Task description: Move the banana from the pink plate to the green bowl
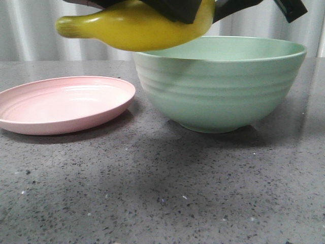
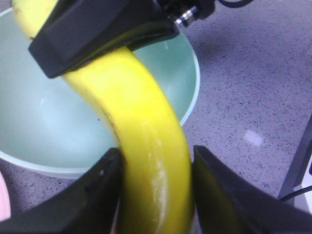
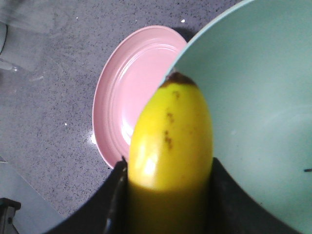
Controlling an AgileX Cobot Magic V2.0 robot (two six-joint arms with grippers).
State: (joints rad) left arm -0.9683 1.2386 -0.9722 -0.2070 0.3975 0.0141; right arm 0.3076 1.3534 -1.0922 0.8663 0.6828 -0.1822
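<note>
The yellow banana (image 1: 137,28) hangs in the air over the left rim of the green bowl (image 1: 223,91). Its free end points left, toward the pink plate (image 1: 61,104), which holds nothing. Black gripper parts (image 1: 172,9) cover the banana's right half at the top edge of the front view. In the left wrist view my left gripper (image 2: 156,190) is shut on the banana (image 2: 146,146), and the other gripper clamps it further along, above the bowl (image 2: 48,122). My right gripper (image 3: 168,195) is shut on the banana (image 3: 170,136). The banana's dark tip lies over the bowl's rim (image 3: 204,44), with the plate (image 3: 131,87) beyond.
The plate and bowl stand side by side, close together, on a grey speckled tabletop (image 1: 162,193). A pale curtain (image 1: 30,30) hangs behind. A dark edge and a cable (image 2: 297,170) show beside the table in the left wrist view.
</note>
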